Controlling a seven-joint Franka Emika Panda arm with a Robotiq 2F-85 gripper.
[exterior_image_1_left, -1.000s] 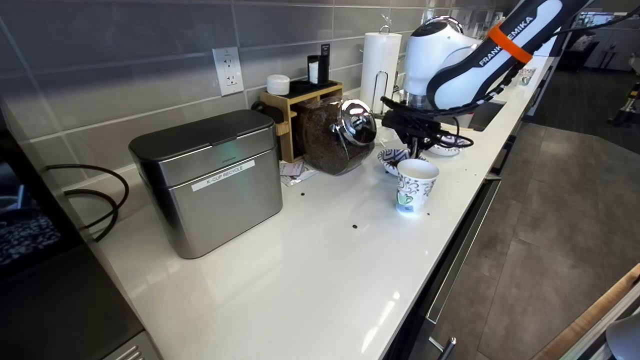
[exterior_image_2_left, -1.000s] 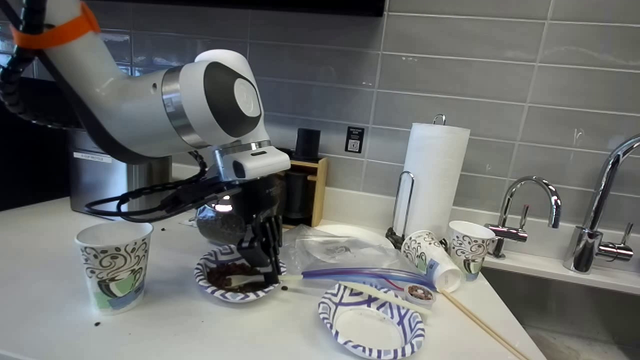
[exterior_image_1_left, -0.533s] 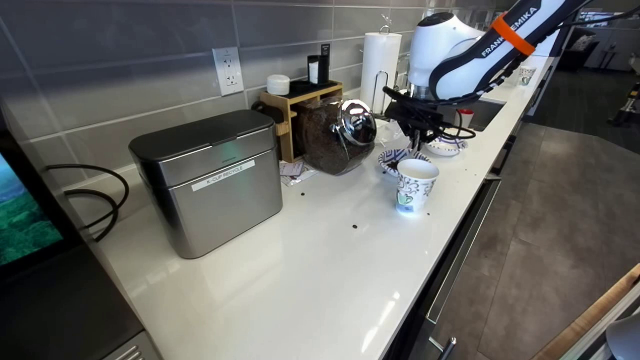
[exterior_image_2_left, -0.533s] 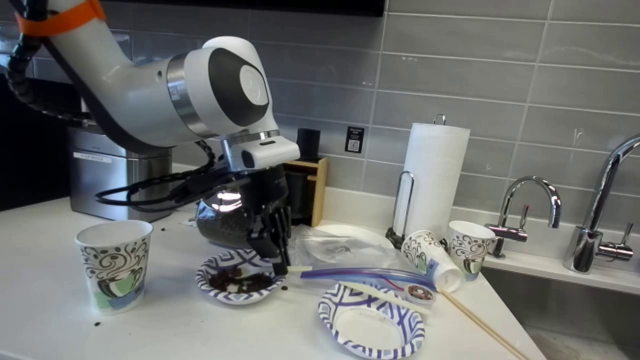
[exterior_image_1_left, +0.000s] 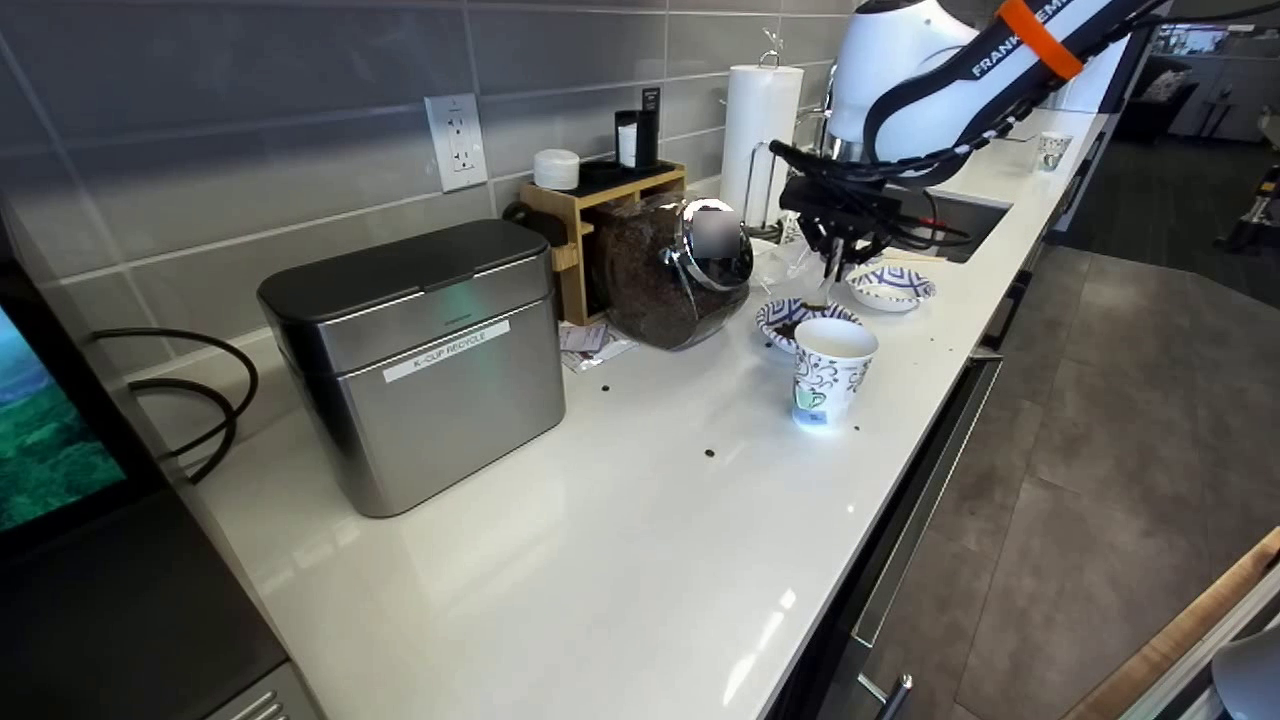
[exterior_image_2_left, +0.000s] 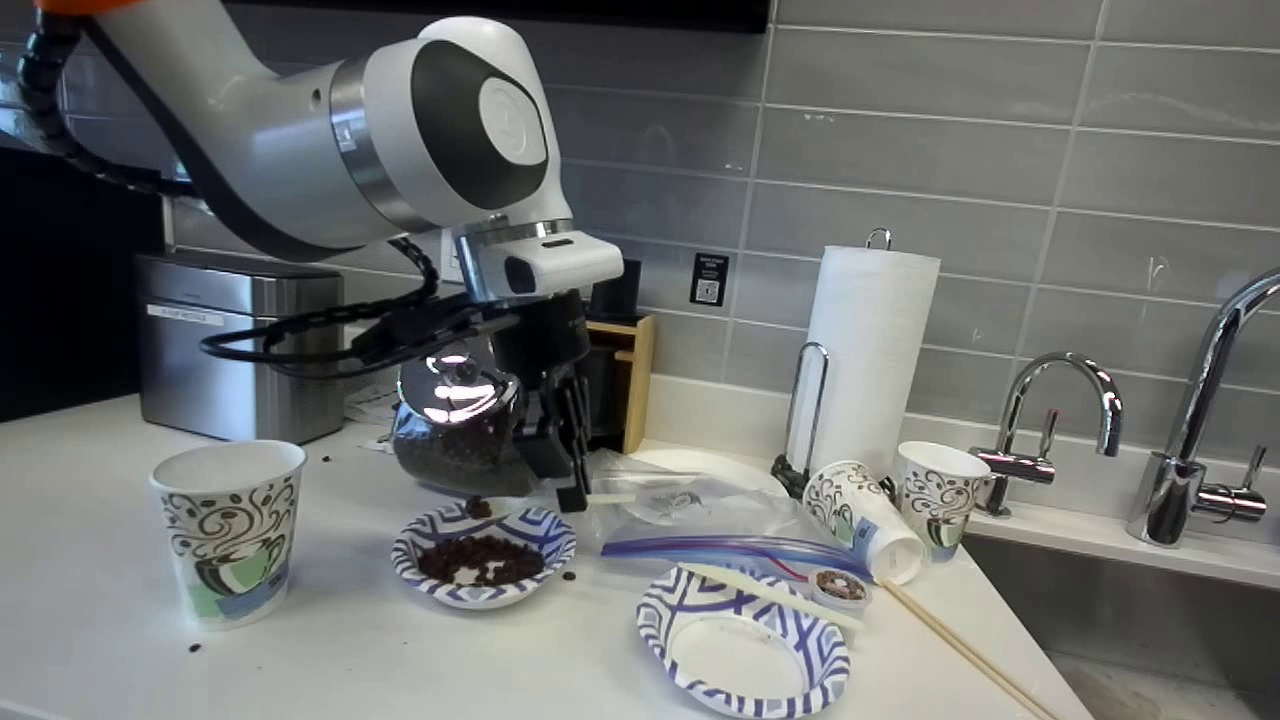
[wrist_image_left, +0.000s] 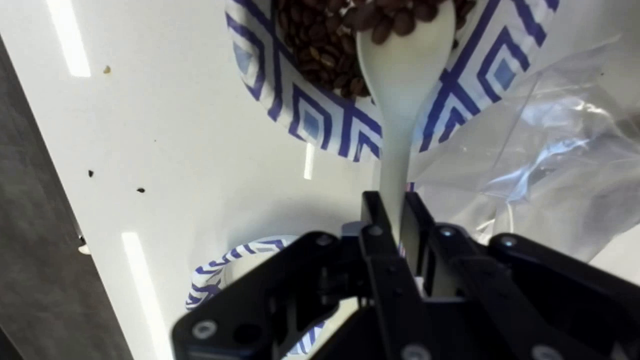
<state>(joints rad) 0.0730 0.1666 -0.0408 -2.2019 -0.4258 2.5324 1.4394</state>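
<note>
We had our gripper (wrist_image_left: 393, 206) clamped on the white spoon (wrist_image_left: 406, 75), which held beans (wrist_image_left: 395, 20) above the bean bowl (wrist_image_left: 305, 112). Scooping looked done, emptying the spoon did not, and plenty of beans lay below.

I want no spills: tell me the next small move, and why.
Probably raise the gripper slightly without tilting: its jaws hold the white spoon above the patterned bowl, and brown beans perch near the spoon's tip, where tilting could drop them.
</note>
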